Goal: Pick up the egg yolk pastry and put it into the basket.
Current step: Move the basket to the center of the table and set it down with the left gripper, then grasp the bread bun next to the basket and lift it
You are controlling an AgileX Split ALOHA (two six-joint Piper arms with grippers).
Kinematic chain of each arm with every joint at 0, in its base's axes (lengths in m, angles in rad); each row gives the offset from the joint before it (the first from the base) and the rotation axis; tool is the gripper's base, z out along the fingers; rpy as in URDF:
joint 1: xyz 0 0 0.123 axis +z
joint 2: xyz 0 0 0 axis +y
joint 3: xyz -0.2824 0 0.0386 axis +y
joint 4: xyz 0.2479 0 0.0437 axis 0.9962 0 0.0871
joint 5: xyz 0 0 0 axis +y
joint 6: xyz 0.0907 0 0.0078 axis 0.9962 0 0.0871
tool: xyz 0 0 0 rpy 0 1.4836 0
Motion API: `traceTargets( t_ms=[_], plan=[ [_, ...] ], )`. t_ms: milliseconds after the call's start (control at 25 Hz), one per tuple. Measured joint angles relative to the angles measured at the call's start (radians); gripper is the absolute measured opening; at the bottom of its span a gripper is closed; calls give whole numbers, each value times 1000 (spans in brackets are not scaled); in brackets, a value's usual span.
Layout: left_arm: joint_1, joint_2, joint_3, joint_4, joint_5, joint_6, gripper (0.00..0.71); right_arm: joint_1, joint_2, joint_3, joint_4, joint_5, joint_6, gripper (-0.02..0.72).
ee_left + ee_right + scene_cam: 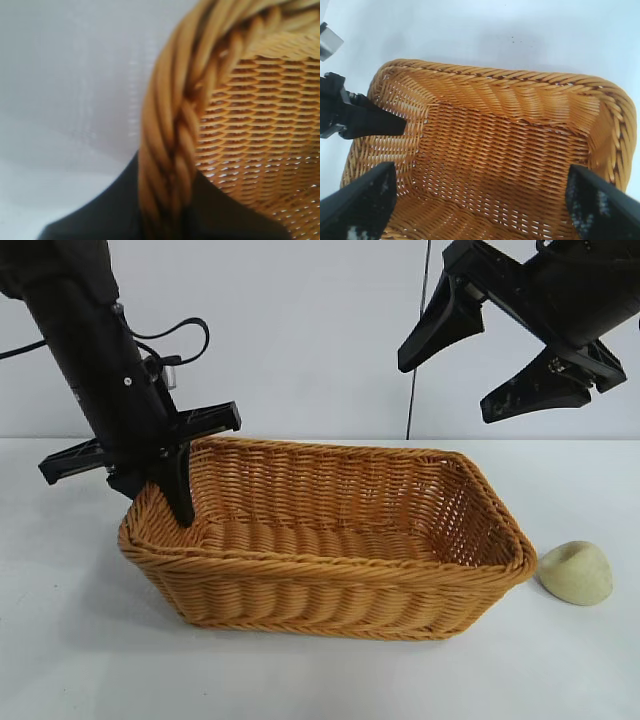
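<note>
Left hand (180,502) is pointing steeply down at the basket's (330,605) left end, fingers nearly together and straddling the braided rim; left wrist view is showing that rim (170,150) running between the dark fingers (100,210), so it is clamped on the basket's rim. Right hand (505,370) is hanging high above the basket's right end, fingers spread wide apart, holding nothing, angled down toward the basket interior. Basket is sitting on the white worktop (80,640), nothing lying inside it in the right wrist view. Egg yolk pastry (577,572) is resting on the worktop just beside the basket's right end, outside it, not touching either hand.
</note>
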Motion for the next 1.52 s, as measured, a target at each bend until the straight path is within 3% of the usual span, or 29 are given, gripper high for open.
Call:
traceTargets(
  t_ms=[120, 320, 440, 720, 1080, 1200, 1520],
  plan=[
    [0, 0, 0, 0, 0, 1, 158, 0, 0, 0, 0, 0, 0, 657],
    [0, 0, -4, 0, 9, 1, 507, 0, 0, 0, 0, 0, 0, 657],
    [0, 0, -19, 0, 44, 1, 591, 0, 0, 0, 0, 0, 0, 657],
    [0, -54, -142, 35, 154, 6, 618, 0, 0, 0, 0, 0, 0, 657],
    [14, -86, -315, 329, 293, 13, 619, 0, 0, 0, 0, 0, 0, 657],
    [58, -87, -318, 351, 297, 22, 619, 0, 0, 0, 0, 0, 0, 657],
    [267, -87, -318, 337, 297, 66, 619, 0, 0, 0, 0, 0, 0, 657]
  ],
)
